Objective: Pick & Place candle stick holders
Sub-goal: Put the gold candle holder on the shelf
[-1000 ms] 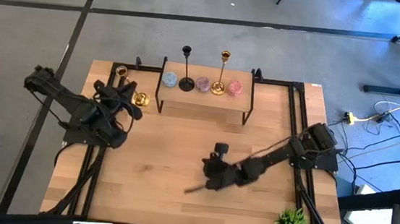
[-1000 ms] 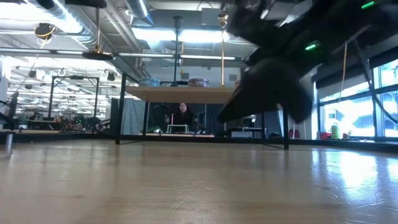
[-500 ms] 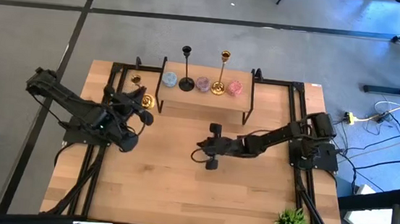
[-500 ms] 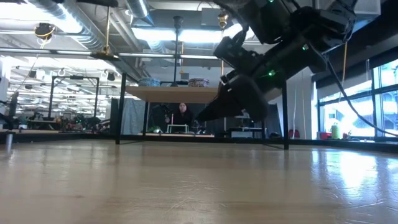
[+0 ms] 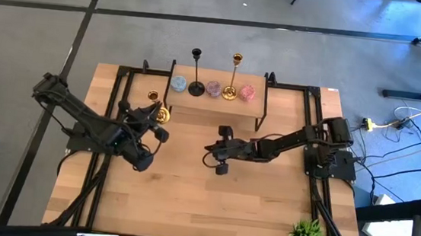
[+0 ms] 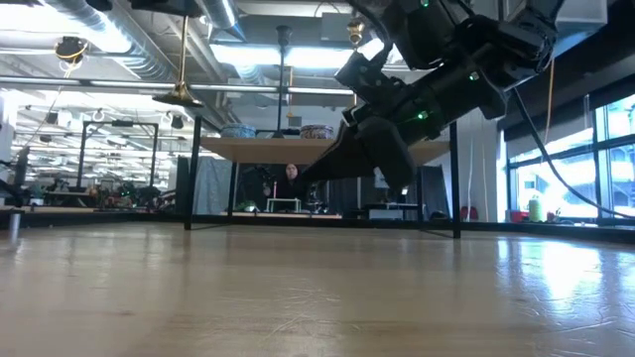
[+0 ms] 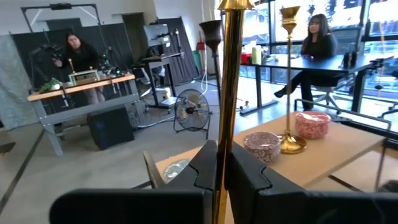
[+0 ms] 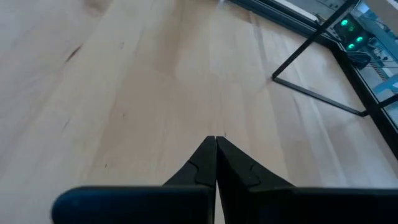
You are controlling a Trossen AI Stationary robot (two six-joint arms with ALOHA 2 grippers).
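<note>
I'm working in an open lab or workshop: beyond the wooden table (image 5: 189,185) with its small raised shelf (image 6: 298,151), I see workbenches (image 7: 81,87), a floor fan (image 7: 191,110), exposed ceiling ducts (image 6: 119,30) and seated people (image 7: 314,46).

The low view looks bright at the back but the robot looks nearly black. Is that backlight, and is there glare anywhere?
Yes: in the low view ceiling lights and windows behind silhouette the right hand, and a pale sheen lies on the table. In the left wrist view the window behind washes out, while the gold candle stick holder in the left hand catches bright highlights.
</note>
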